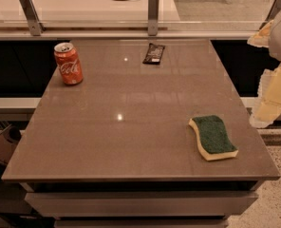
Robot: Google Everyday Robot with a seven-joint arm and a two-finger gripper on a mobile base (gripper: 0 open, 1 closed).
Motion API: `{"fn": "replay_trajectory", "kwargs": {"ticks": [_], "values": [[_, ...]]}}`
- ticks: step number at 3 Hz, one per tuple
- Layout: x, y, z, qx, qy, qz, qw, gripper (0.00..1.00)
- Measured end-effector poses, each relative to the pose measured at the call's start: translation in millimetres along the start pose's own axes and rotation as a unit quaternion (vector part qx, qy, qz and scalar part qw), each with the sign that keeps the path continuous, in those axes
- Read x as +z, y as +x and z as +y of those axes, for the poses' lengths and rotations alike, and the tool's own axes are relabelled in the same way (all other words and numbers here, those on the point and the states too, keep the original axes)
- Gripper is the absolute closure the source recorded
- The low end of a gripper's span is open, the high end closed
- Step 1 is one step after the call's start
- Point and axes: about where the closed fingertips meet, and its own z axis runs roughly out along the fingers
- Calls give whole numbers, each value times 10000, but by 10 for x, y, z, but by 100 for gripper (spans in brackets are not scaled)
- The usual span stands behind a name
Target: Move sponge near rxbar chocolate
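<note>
The gripper (272, 96) is held right of the sponge (213, 137), beyond the surface (121, 141) edge; it is fully open. From the sponge, angled roughly near-to-far, the rxbar chocolate (154, 53) is seen well apart, far-left.

Office pantry: counter (131, 141), glass rail (153, 14); claw (266, 110) far-right.

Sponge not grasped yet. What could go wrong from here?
1. The sponge sits near the front-right corner of the table; a glancing contact from the gripper, beside the right edge, could push it off.
2. The rxbar chocolate lies close to the far edge; overshooting the placement could nudge it over.
</note>
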Motion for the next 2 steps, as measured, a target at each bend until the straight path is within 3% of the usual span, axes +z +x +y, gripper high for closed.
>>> {"fn": "replay_trajectory", "kwargs": {"ticks": [2], "values": [[33,7,28,58,19,-93,9999,0]]}}
